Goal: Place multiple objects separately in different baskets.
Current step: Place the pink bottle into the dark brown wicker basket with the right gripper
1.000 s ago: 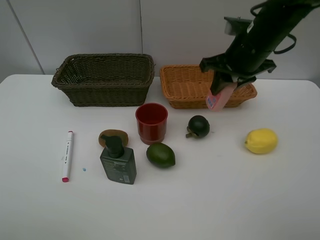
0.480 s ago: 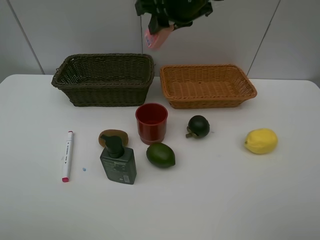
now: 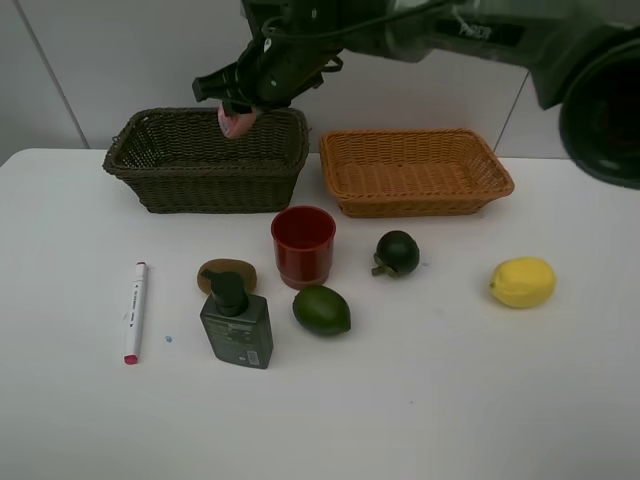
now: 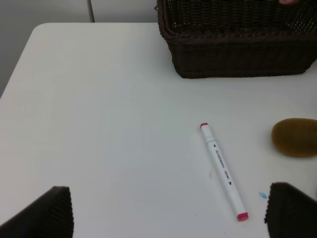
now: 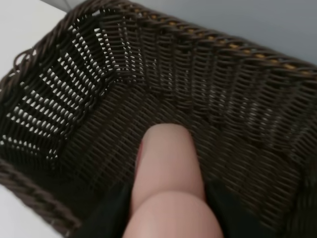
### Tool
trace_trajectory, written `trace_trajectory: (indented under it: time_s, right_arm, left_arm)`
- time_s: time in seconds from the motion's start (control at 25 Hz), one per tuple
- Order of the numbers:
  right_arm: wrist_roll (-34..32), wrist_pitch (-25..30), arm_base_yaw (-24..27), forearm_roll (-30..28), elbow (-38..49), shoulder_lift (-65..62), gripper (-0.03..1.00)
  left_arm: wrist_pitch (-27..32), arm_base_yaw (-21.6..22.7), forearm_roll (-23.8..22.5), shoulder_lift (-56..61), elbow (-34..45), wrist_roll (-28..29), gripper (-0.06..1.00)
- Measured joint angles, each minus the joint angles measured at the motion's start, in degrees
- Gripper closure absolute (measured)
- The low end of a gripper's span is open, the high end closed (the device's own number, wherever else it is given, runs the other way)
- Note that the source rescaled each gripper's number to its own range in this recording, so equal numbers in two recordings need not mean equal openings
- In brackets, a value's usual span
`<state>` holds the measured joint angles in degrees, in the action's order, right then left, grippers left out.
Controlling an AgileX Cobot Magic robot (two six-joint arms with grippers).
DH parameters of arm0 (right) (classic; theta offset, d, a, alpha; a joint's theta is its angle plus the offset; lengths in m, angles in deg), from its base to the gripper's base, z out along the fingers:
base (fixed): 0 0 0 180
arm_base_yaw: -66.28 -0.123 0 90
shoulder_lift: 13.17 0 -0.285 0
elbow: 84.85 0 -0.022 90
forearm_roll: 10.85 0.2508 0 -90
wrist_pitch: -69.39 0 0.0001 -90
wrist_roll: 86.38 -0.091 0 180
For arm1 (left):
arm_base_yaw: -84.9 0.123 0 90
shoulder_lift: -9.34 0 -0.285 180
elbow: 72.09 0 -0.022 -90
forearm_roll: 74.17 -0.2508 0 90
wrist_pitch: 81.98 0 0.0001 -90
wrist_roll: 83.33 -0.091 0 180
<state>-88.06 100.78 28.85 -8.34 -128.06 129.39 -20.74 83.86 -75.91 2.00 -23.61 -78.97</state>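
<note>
Since a second ago we are swinging the right gripper [image 3: 241,106] away from the light tan basket [image 3: 420,200] and across the middle, and it is now hanging over the near-right part of the dark olive basket [image 3: 205,182]. Its jaws are clamping the pink bottle [image 3: 237,122], which is pointing down just above the rim, not yet resting inside. From the right wrist camera we are looking straight down the bottle [image 5: 166,173] at the bare woven floor, so we are judging this basket to be holding nothing so far.

The left gripper [image 4: 168,213] is waiting with its jaws spread wide and holding nothing, above the table [image 4: 99,99] near the white marker [image 4: 223,171] and the kiwi [image 4: 295,137].

For the task, we are reading this as the first placement: the bottle is being assigned to the dark basket, and a release from here should be dropping it cleanly inside. We are leaving the red cup [image 3: 303,245], pump bottle [image 3: 237,325], avocado [image 3: 321,310], dark round fruit [image 3: 397,252] and lemon [image 3: 522,282] unsorted on the table.
</note>
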Motion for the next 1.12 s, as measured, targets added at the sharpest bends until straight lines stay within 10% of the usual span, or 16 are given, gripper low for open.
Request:
trace_trajectory:
  time_s: [0.36, 1.12]
  right_arm:
    - [0.0, -10.8, 0.0, -0.5, -3.2, 9.7, 0.67]
    - [0.0, -9.9, 0.8, -4.5, -3.5, 11.7, 0.67]
  left_arm:
    - [0.0, 0.0, 0.0, 0.0, 0.0, 0.0, -0.05]
    - [0.0, 0.0, 0.0, 0.0, 0.0, 0.0, -0.05]
